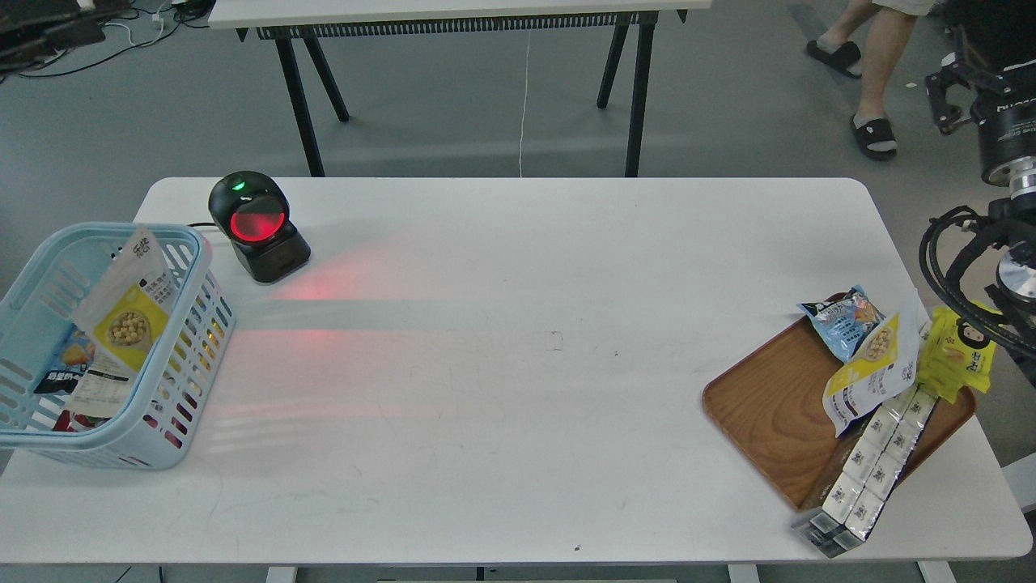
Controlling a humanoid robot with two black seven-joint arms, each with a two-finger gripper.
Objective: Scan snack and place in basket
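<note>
snack in basket, another on tray

snack [121,324] lies tilted inside the basket [194,243], left of the scanner [257,227], which glows red. a second matching pouch [878,368] sits on the wooden tray [769,405] far right of the scanner. my right arm [999,138] shows at the edge beyond the tray, can't tell its gripper state. left gripper at the top left corner of the frame

Mock shop checkout, barcode scanner [257,225], trestle table [453,12]
</note>
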